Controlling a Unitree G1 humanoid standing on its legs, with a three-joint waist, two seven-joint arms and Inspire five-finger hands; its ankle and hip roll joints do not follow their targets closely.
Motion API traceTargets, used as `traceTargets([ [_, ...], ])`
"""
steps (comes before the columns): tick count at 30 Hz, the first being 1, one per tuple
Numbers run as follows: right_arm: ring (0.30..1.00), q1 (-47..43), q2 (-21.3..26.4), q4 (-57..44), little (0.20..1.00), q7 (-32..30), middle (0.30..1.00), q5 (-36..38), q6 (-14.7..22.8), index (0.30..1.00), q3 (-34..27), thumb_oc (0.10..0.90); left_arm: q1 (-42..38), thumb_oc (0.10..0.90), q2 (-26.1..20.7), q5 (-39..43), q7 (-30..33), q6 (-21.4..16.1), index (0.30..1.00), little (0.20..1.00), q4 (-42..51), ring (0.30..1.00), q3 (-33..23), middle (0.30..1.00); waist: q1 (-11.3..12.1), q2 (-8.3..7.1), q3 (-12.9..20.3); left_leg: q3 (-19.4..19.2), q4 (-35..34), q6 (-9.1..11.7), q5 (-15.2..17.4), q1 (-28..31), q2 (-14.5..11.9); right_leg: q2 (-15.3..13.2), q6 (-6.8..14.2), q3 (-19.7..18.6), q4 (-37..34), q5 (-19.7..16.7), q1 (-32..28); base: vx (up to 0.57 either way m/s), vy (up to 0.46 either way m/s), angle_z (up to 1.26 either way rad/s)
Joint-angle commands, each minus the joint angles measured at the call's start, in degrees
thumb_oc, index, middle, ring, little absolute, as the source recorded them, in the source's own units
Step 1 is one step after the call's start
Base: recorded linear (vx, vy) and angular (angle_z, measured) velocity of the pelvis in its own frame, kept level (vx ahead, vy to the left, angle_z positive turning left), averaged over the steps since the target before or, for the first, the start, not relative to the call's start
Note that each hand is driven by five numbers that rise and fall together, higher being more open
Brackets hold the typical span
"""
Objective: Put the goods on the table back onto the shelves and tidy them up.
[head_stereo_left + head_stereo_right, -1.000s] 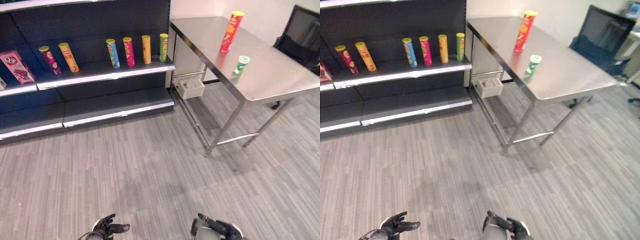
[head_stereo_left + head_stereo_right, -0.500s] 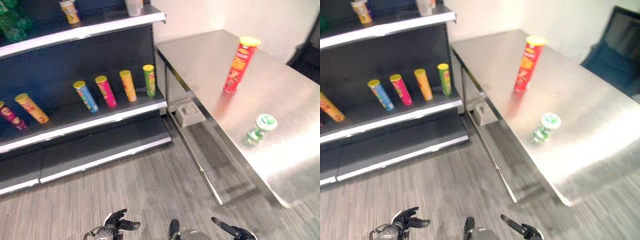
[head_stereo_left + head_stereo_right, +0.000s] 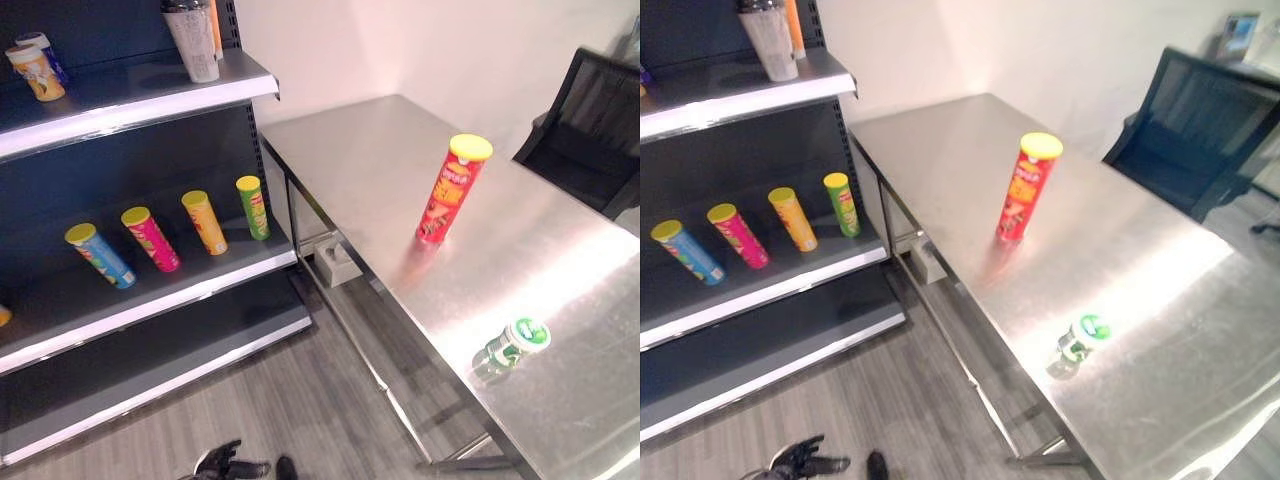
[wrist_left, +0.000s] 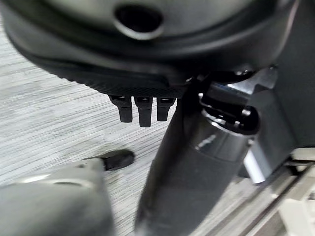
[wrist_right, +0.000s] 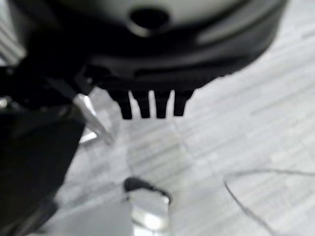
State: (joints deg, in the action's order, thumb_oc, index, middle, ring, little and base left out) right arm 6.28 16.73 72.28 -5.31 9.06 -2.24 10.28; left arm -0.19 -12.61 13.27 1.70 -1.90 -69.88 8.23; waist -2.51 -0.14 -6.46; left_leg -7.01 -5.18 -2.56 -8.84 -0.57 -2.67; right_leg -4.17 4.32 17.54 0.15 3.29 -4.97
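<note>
The robot is only getting ready, and nothing is picked up yet. The tall red chip can (image 3: 452, 190) stands up on the steel table (image 3: 380, 170). The small green-lidded can (image 3: 513, 342) stands upright near the table's front edge, well apart from the red one. The left hand (image 3: 228, 464) hangs well above the floor with loose, empty fingers. The right hand (image 5: 150, 101) also has straight fingers holding nothing. Next, I think a hand must reach to the table and grab a can, then carry it to the shelf (image 3: 190, 290) beside the four chip cans (image 3: 165, 238). The writing on the cans is too small to read.
</note>
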Motion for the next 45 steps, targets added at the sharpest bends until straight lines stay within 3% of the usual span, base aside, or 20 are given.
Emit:
traceTargets([
  [1, 0.900, -5.9, 1.5, 0.0, 0.900, 0.2, 0.900, -1.5, 1.1, 0.900, -0.8, 0.800, -0.7, 0.800, -1.4, -2.0, 0.3, -0.5, 0.900, 0.900, 0.8, 0.900, -1.8, 0.900, 2.1, 0.40, -3.9, -1.7, 0.2, 5.2, 11.6, 8.4, 2.4, -0.8, 3.3, -0.2, -5.1, -8.1, 3.5, -0.04, 0.063, 0.30],
  [14, 0.900, -5.8, 1.0, 0.0, 0.900, 0.4, 0.900, 0.9, 1.4, 0.900, -1.9, 0.800, -2.2, 0.800, -2.3, -3.8, 0.0, -0.5, 0.900, 0.900, -0.3, 0.900, -0.9, 0.900, 1.1, -1.78, -3.3, -3.0, 0.2, 3.8, 12.7, 9.1, 3.5, -1.0, 4.0, -3.1, -5.0, -10.0, 4.9, -0.02, 0.050, -0.08],
  [18, 0.900, -4.8, 2.2, 2.2, 0.900, -0.3, 0.900, 2.3, 1.2, 0.900, -4.9, 0.800, -2.8, 0.800, -2.6, -3.4, 0.1, -0.6, 0.900, 0.900, 0.9, 0.900, -0.6, 0.900, 0.3, -2.19, -3.1, -3.7, 0.2, 3.7, 13.2, 9.5, 3.5, -0.9, 4.2, -3.8, -5.1, -10.2, 4.8, 0.02, 0.027, -0.10],
  [22, 0.900, -3.0, 8.2, 7.2, 0.900, -1.4, 0.900, 3.9, 0.9, 0.900, -12.4, 0.800, -3.4, 0.800, -3.9, -3.4, -0.3, -0.9, 0.900, 0.900, 1.8, 0.900, -0.8, 0.900, -0.6, -2.61, -2.8, -4.2, 0.2, 3.7, 13.6, 9.6, 3.3, -0.9, 4.6, -4.2, -5.1, -10.3, 4.8, 0.02, 0.017, -0.14],
  [24, 0.900, -0.6, 15.3, 11.1, 0.900, -2.7, 0.900, 6.0, 0.5, 0.900, -21.3, 0.800, -3.6, 0.800, -4.6, -4.9, -0.9, -1.0, 0.900, 0.900, 2.0, 0.900, -0.2, 0.900, -1.3, -2.72, -2.4, -4.3, 0.2, 3.8, 13.9, 10.0, 3.4, -0.9, 4.9, -4.2, -5.1, -10.2, 4.6, 0.06, 0.047, -0.06],
  [26, 0.900, 0.1, 17.6, 12.5, 0.900, -3.0, 0.900, 6.6, 0.2, 0.900, -24.2, 0.800, -3.6, 0.800, -4.6, -5.5, -1.0, -1.0, 0.900, 0.900, 1.8, 0.900, 0.1, 0.900, -1.5, -2.60, -2.1, -4.3, 0.2, 3.8, 14.0, 9.9, 3.4, -1.0, 5.0, -4.2, -5.1, -10.1, 4.5, 0.06, 0.040, 0.00],
  [27, 0.900, 1.1, 23.3, 12.3, 0.900, -4.4, 0.900, 8.3, 0.3, 0.900, -30.5, 0.800, -3.7, 0.800, -4.5, -6.6, -1.1, -0.8, 0.900, 0.900, 0.8, 0.900, 0.1, 0.900, -2.2, -2.77, -1.7, -4.5, 0.2, 3.9, 14.4, 10.3, 3.3, -1.0, 5.2, -4.1, -5.1, -9.9, 4.3, 0.05, 0.024, 0.02],
  [28, 0.900, 1.3, 23.4, 12.2, 0.900, -4.4, 0.900, 8.3, 0.3, 0.900, -30.7, 0.800, -3.7, 0.800, -4.4, -6.6, -1.1, -0.8, 0.900, 0.900, 0.8, 0.900, 0.2, 0.900, -2.1, -2.64, -1.7, -4.5, 0.2, 3.9, 14.4, 10.2, 3.3, -1.0, 5.3, -4.1, -5.1, -9.9, 4.3, 0.07, 0.046, -0.07],
  [30, 0.900, 2.8, 29.0, 3.9, 0.900, -7.5, 0.900, 8.7, 2.1, 0.900, -37.2, 0.800, -3.6, 0.800, -3.7, -7.4, -0.7, -0.8, 0.900, 0.900, 0.5, 0.900, 0.0, 0.900, -3.1, -2.51, -1.5, -4.9, 0.2, 4.0, 14.9, 10.7, 3.1, -0.8, 5.5, -4.5, -5.1, -9.6, 4.1, 0.03, 0.035, -0.11],
  [31, 0.900, 2.9, 29.0, 3.6, 0.900, -7.5, 0.900, 8.7, 2.0, 0.900, -37.4, 0.800, -3.7, 0.800, -3.7, -7.4, -0.7, -0.8, 0.900, 0.900, 0.5, 0.900, 0.0, 0.900, -3.1, -2.60, -1.4, -4.9, 0.2, 4.0, 14.6, 10.4, 3.2, -0.9, 5.5, -4.5, -5.1, -9.8, 4.3, 0.01, 0.028, -0.08],
  [33, 0.900, 5.1, 31.7, -15.6, 0.900, -11.3, 0.900, 5.6, 5.0, 0.900, -41.3, 0.800, -3.1, 0.800, -3.1, -7.7, -0.5, -0.8, 0.900, 0.900, 1.0, 0.900, -0.6, 0.900, -3.9, -2.50, -1.4, -5.5, 0.2, 3.9, 14.8, 10.6, 3.1, -0.7, 5.6, -5.3, -5.1, -9.9, 4.6, -0.01, 0.030, -0.14],
  [34, 0.900, 5.2, 31.7, -15.7, 0.900, -11.3, 0.900, 5.5, 4.9, 0.900, -41.3, 0.800, -3.1, 0.800, -3.1, -7.7, -0.5, -0.8, 0.900, 0.900, 1.0, 0.900, -0.6, 0.900, -3.9, -2.52, -1.3, -5.5, 0.2, 3.9, 14.8, 10.5, 3.1, -0.7, 5.6, -5.3, -5.1, -9.9, 4.7, 0.00, 0.023, -0.25],
  [36, 0.900, 6.4, 33.3, -32.0, 0.900, -11.8, 0.900, 2.1, 7.0, 0.900, -43.2, 0.800, -2.5, 0.800, -2.7, -8.6, -0.8, -0.8, 0.900, 0.900, 1.5, 0.900, -1.1, 0.900, -4.4, -2.45, -1.2, -6.2, 0.2, 3.8, 14.9, 10.8, 3.0, -0.6, 5.6, -5.7, -5.1, -9.8, 4.7, 0.01, 0.020, -0.18],
  [39, 0.900, 6.8, 33.3, -45.6, 0.900, -8.7, 0.900, 0.8, 8.6, 0.900, -43.0, 0.800, -2.0, 0.800, -2.7, -9.3, -1.5, -0.7, 0.900, 0.900, 3.0, 0.900, -1.5, 0.900, -4.7, -2.54, -1.1, -6.6, 0.2, 3.8, 15.0, 10.9, 2.8, -0.5, 5.4, -6.1, -5.1, -9.9, 4.9, 0.01, 0.008, -0.12],
  [45, 0.900, 6.7, 31.0, -63.4, 0.900, -3.4, 0.900, 0.4, 11.0, 0.900, -41.5, 0.800, -0.9, 0.800, -2.5, -10.4, -2.9, -1.2, 0.900, 0.900, 5.2, 0.900, -1.4, 0.900, -4.6, -2.41, -0.8, -7.0, 0.2, 3.7, 15.1, 11.0, 2.7, -0.6, 5.3, -6.2, -5.1, -9.7, 4.9, 0.01, 0.000, -0.02],
])
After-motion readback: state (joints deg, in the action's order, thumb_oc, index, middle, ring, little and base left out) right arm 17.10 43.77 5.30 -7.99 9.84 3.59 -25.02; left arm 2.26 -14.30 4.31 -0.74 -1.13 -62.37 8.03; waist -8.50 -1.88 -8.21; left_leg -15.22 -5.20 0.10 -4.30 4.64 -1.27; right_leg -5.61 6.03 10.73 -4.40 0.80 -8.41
